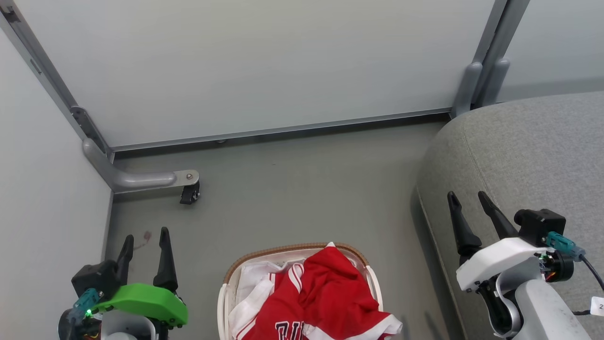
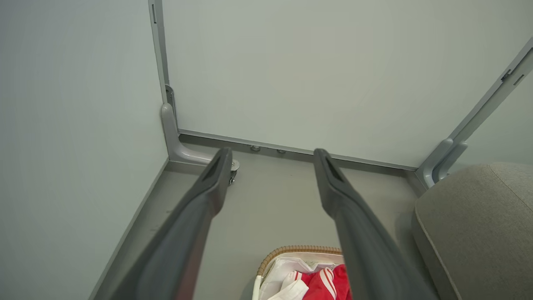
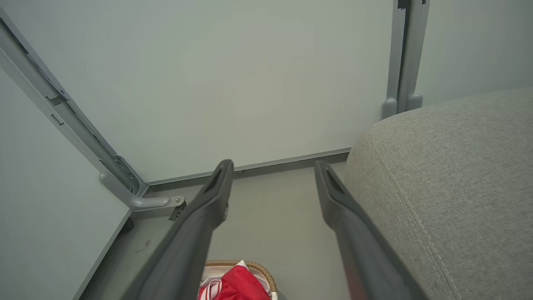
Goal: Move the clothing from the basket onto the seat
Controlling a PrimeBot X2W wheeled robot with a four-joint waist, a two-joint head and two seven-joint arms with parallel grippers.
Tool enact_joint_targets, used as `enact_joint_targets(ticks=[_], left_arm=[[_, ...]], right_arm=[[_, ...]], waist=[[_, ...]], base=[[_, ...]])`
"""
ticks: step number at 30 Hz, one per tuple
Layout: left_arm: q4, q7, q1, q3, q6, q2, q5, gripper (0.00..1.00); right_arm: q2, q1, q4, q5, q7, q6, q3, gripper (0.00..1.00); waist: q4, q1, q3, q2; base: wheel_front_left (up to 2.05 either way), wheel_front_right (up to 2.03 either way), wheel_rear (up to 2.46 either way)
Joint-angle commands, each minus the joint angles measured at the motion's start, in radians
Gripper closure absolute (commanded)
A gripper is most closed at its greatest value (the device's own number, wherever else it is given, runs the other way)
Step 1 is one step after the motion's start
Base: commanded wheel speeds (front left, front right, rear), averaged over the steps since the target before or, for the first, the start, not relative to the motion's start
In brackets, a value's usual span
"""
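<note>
Grey floor (image 1: pixel 292 189), head view: red jerseys (image 1: pixel 325 293) heaped in basket (image 1: pixel 292 248), couch (image 1: pixel 528 151) right of basket. Left gripper (image 1: pixel 145 236) and right gripper (image 1: pixel 467 196) flank basket, both gaping, empty. Left wrist view: best to pinch top fold deep. Right wrist view: couch beside basket, so lift clear of rim.

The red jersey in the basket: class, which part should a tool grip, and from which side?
Probably the raised fold of the red jersey near the far rim, coming from above: the cloth peaks there, and the basket wall blocks a sideways approach.
</note>
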Motion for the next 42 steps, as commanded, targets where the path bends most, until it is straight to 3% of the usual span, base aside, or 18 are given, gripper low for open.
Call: enact_joint_targets(ticks=[1,30,42], left_arm=[[-0.002,-0.010,-0.015,-0.004,-0.004,0.011,0.024,0.00],[0.066,-0.071,0.021,-0.049,-0.020,-0.032,0.209,0.00],[0.106,-0.089,-0.106,-0.104,-0.040,-0.032,0.210,0.00]], right_arm=[[-0.002,-0.025,0.001,-0.029,-0.010,0.000,0.003,0.00],[0.032,-0.002,0.089,-0.278,-0.071,0.000,0.009,0.00],[0.040,-0.114,0.016,-0.354,-0.089,0.000,0.012,0.00]], waist=[[-0.001,0.0000,0.000,0.0000],[-0.017,0.0000,0.012,0.0000],[-0.072,0.0000,0.205,0.0000]], base=[[0.00,0.00,0.00],[0.00,0.00,0.00],[0.00,0.00,0.00]])
